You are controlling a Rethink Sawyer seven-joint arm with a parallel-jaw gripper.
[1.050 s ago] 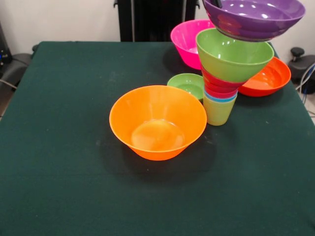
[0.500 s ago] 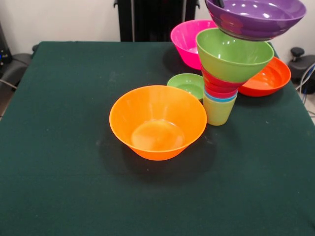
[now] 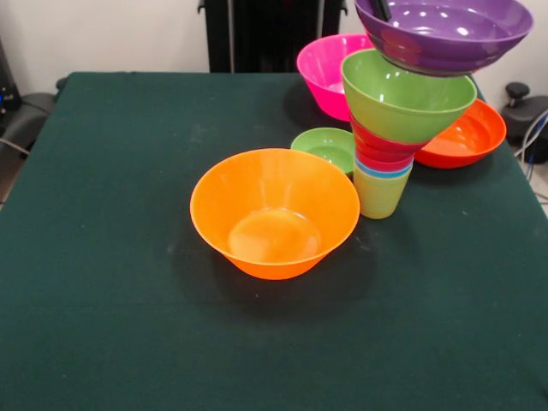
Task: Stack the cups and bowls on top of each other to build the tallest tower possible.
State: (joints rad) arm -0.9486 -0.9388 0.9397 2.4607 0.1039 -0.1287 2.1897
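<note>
- Front view shows only a dark tip of my end effector (image 3: 379,8) at the top edge, inside the purple bowl (image 3: 445,34); whether it grips the rim I cannot tell.
- That bowl hangs tilted over the lime bowl (image 3: 407,94), which tops the tower (image 3: 385,163) on the yellow-green cup (image 3: 379,195).
- Step in hand, I judge: seating purple on the tower.
- Next calls for centring it and lowering gently; the funnel looks top-heavy.
- Big orange bowl (image 3: 274,214), pink bowl (image 3: 324,73), red-orange bowl (image 3: 467,137) and small green bowl (image 3: 324,147) wait on the bench (image 3: 111,257).
</note>
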